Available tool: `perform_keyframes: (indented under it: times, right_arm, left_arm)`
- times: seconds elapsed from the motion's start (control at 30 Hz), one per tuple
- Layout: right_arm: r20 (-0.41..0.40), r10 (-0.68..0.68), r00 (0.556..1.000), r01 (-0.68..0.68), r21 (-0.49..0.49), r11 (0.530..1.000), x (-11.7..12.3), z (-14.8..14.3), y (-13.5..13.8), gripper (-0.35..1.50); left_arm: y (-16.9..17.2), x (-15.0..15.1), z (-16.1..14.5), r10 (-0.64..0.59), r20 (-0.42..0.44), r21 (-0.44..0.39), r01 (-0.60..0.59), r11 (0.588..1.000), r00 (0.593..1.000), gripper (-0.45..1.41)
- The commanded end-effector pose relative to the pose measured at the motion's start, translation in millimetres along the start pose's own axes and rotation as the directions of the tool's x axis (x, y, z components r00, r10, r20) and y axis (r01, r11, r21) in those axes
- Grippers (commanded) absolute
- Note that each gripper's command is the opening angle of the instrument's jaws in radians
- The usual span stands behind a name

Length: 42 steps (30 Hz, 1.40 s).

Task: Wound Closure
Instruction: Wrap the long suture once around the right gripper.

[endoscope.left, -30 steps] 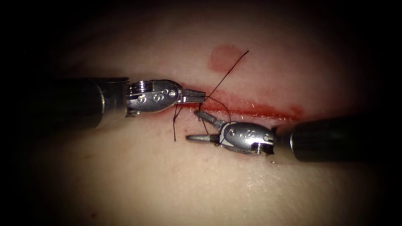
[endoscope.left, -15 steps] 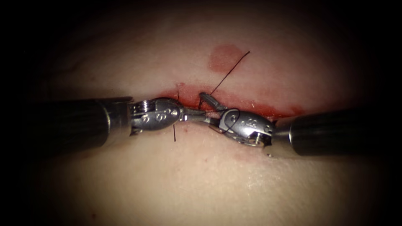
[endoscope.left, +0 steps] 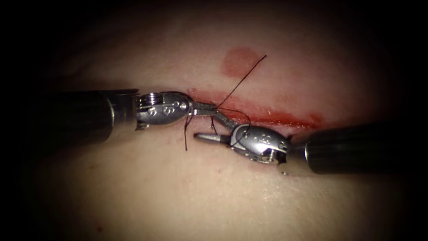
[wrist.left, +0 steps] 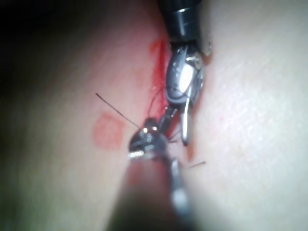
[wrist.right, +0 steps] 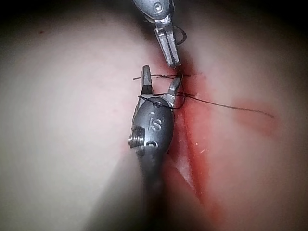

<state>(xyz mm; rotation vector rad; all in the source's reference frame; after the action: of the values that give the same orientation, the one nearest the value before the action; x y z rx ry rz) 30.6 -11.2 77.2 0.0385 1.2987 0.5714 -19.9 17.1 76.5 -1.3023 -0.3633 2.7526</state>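
Note:
The cut (endoscope.left: 272, 117) runs as a red line across the tissue (endoscope.left: 214, 192). My left tool (endoscope.left: 213, 108) comes in from the left with its jaws shut on the dark thread (endoscope.left: 240, 81) at the cut's left end. From there one tail runs up and right over the tissue. A loop of thread (endoscope.left: 243, 117) lies around my right tool (endoscope.left: 206, 124), whose jaws stand open just below the left tool's tip, holding nothing. A short tail (endoscope.left: 186, 136) hangs down on the near side. In the right wrist view the open right tool (wrist.right: 162, 74) has thread across its jaws, with the left tool (wrist.right: 172, 60) just beyond it.
A round patch of red fluid (endoscope.left: 238, 61) stains the tissue beyond the cut. Red fluid also lines the cut toward the right (endoscope.left: 307, 120). In the left wrist view the right tool (wrist.left: 185, 82) faces my left tool (wrist.left: 149, 131) head on.
Half a second ago the left tool sat lower and the right tool higher, jaws crossing. Now the left has risen, the right has dropped, and its lower jaw shows again. The loop stays on it.

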Motion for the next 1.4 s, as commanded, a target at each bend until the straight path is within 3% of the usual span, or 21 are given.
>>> perform_keyframes:
  times: [0.03,0.3,0.53,1.03,1.4]
  right_arm:
    - [-0.007,0.005,1.000,-0.005,0.016,1.000,-0.4,0.9,-1.2,0.82]
    - [-0.016,0.009,1.000,-0.008,0.048,0.999,0.6,0.8,-2.1,0.82]
    - [-0.024,0.014,1.000,-0.012,0.058,0.998,1.0,0.2,-1.8,0.82]
    - [-0.156,0.038,0.987,-0.037,0.011,0.999,2.7,-1.3,-0.4,0.76]
    - [-0.179,0.153,0.972,-0.182,-0.155,0.971,1.8,0.0,1.0,0.76]
  left_arm:
    - [-0.4,-0.5,1.2,0.004,0.006,0.002,-0.004,1.000,1.000,-0.45]
    - [-2.5,-3.7,2.8,0.021,0.071,0.024,-0.022,0.999,0.997,-0.45]
    - [-1.5,-4.9,4.1,0.031,0.091,0.029,-0.034,0.999,0.995,-0.45]
    - [0.7,-7.8,7.5,0.010,0.078,0.003,-0.011,1.000,0.997,-0.45]
    - [1.8,-7.6,6.5,0.008,0.074,-0.006,-0.008,1.000,0.997,-0.45]
